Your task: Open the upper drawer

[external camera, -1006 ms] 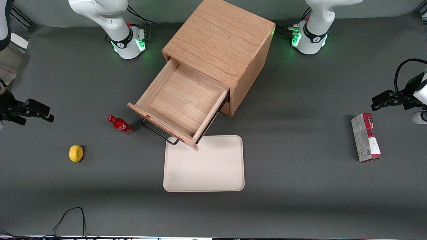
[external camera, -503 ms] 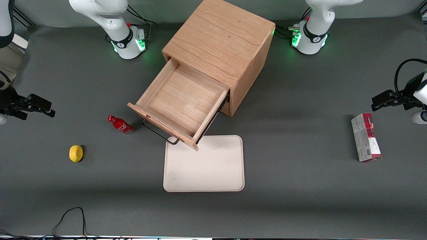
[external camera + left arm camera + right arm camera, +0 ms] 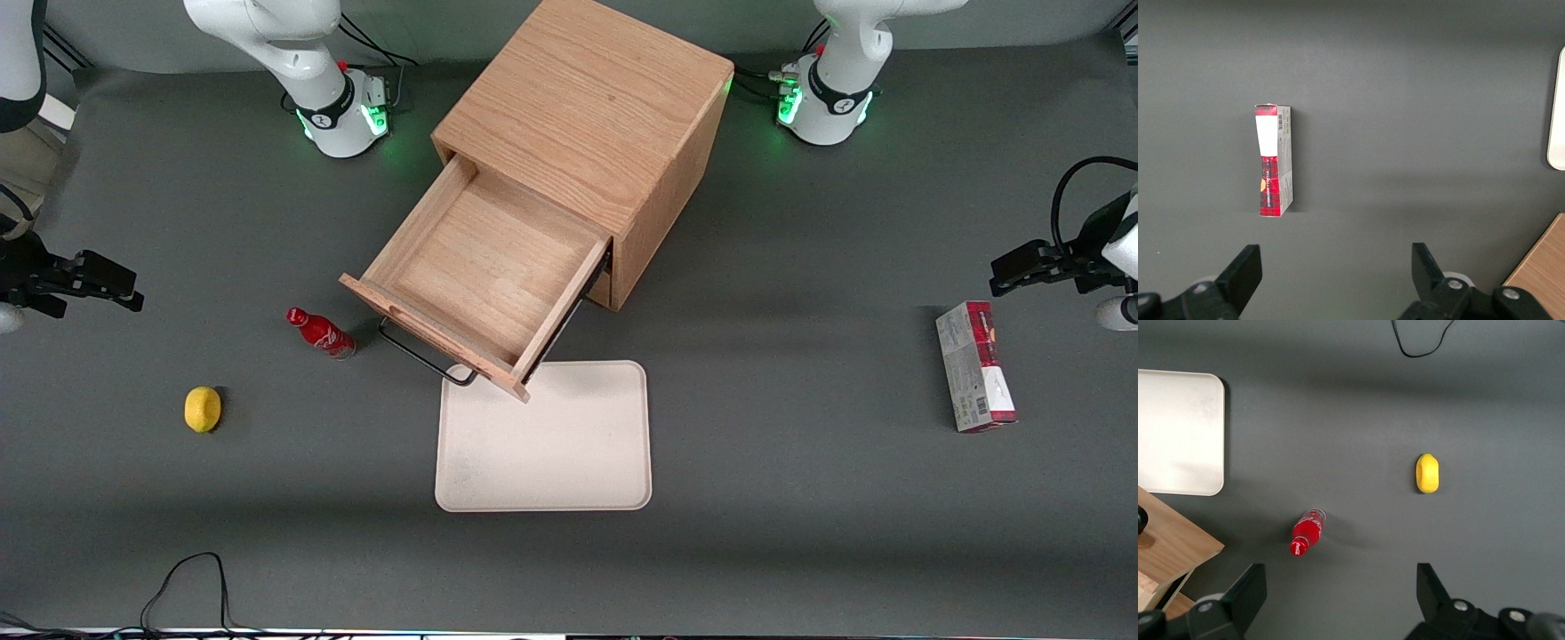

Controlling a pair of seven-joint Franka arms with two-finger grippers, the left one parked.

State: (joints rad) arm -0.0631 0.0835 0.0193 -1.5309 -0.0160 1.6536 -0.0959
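Between the earlier frames and now only the gripper (image 3: 111,286) has shifted: at the left edge of the front view it has drifted slightly up the frame, well apart from the cabinet. Nothing else has moved.

Gripper state: in the wrist view its two black fingers (image 3: 1245,597) stand wide apart with nothing between them. Holding nothing.

Upper drawer (image 3: 480,276): centre of the front view, pulled far out of the oak cabinet (image 3: 591,111), its inside bare and fully exposed. Front panel overhangs the corner of the tray (image 3: 547,444). Black bar handle (image 3: 418,354) untouched.

Reading: the drawer looks as open as it needs to be; I judge the task done and the arm retreating.

Materials and shapes:
- Cabinet and drawer: light oak, visible grain, boxy, matte.
- Handle: thin black bar, looks like metal.
- Tray: cream, flat, rounded corners, low rim.
- Red bottle (image 3: 322,333): small, glossy, standing near the drawer front.
- Lemon (image 3: 203,409): yellow, oval, lower left.
- Carton (image 3: 975,366): red and white, lying at the right edge.
- Table (image 3: 800,533): dark grey, dull mat.
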